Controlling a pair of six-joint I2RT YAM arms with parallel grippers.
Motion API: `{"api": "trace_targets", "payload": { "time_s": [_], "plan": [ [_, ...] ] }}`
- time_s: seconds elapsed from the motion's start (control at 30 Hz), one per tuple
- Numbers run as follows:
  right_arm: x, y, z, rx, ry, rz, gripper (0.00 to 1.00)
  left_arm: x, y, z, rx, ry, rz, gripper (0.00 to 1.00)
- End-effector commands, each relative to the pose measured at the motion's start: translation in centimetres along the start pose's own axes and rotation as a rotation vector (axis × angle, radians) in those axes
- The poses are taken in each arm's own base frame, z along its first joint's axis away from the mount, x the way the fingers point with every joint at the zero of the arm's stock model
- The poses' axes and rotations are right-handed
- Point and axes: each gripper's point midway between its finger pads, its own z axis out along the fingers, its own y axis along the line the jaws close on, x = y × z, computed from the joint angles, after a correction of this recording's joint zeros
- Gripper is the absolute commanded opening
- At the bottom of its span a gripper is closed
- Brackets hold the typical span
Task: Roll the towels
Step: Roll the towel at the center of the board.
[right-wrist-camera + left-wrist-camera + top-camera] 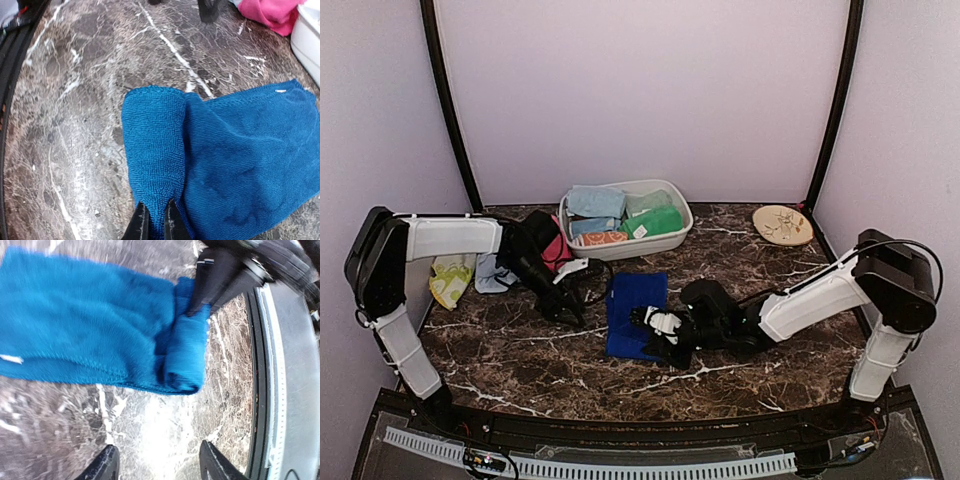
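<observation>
A royal blue towel (632,305) lies on the marble table, its near end rolled into a short roll (154,145). My right gripper (155,224) is shut on that rolled end, pinching the cloth between its fingers; it also shows in the top view (650,322). In the left wrist view the roll (186,355) lies ahead of my left gripper (157,465), which is open, empty and apart from the towel, over bare marble. In the top view the left gripper (565,305) is left of the towel. A pink towel (556,250) lies behind it.
A white oval tub (670,238) at the back holds pale blue, green and orange rolled cloths. A round tan plate (783,224) sits at back right. A yellow-green cloth (450,280) and a pale one (492,275) lie at far left.
</observation>
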Motion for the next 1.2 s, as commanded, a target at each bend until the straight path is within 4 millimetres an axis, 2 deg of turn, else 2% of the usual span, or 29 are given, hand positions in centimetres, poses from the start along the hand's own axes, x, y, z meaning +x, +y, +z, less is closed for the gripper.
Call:
{"api": "trace_targets", "payload": {
  "time_s": [0.0, 0.1, 0.2, 0.3, 0.43, 0.67, 0.73, 0.83, 1.0, 1.07, 1.13, 1.17],
  "plan": [
    [-1.1, 0.1, -1.0, -0.188, -0.019, 0.272, 0.0, -0.8, -1.2, -1.4, -0.091, -0.015, 0.164, 0.57],
    [-0.9, -0.1, -0.8, -0.279, 0.009, 0.379, 0.0, -0.8, -3.1, -0.5, -0.096, 0.013, 0.263, 0.56],
    [-1.4, -0.1, -0.5, -0.366, 0.021, 0.474, 0.0, -0.3, -5.2, 2.6, -0.125, 0.109, 0.396, 0.56],
    [-1.7, 0.0, 0.0, -0.442, 0.038, 0.56, 0.0, -0.5, -6.1, 5.0, -0.165, 0.148, 0.505, 0.56],
    [-1.7, 0.0, 0.7, -0.502, 0.075, 0.648, 0.0, -2.1, -4.9, 6.4, -0.265, 0.163, 0.587, 0.55],
    [-0.5, -0.2, 1.4, -0.532, 0.122, 0.767, 0.0, -3.6, -4.1, 7.1, -0.335, 0.124, 0.652, 0.54],
    [-0.3, -0.3, 1.5, -0.53, 0.131, 0.786, 0.0, -3.6, -4.0, 7.3, -0.331, 0.123, 0.655, 0.53],
    [-0.1, -0.8, 1.6, -0.521, 0.136, 0.82, 0.0, -2.5, -3.8, 8.1, -0.307, 0.158, 0.647, 0.52],
    [-0.5, -1.2, 1.6, -0.522, 0.109, 0.86, 0.0, -0.8, -2.9, 9.3, -0.29, 0.214, 0.62, 0.37],
    [-0.5, -1.3, 1.6, -0.514, 0.105, 0.866, 0.0, -0.7, -2.6, 9.6, -0.285, 0.224, 0.601, 0.24],
    [-0.5, -1.5, 1.7, -0.504, 0.098, 0.869, 0.03, -0.7, -2.2, 9.7, -0.275, 0.224, 0.561, 0.02],
    [-0.6, -1.7, 1.6, -0.492, 0.095, 0.866, 0.06, -0.8, -2.1, 9.7, -0.265, 0.22, 0.534, 0.0]
  ]
}}
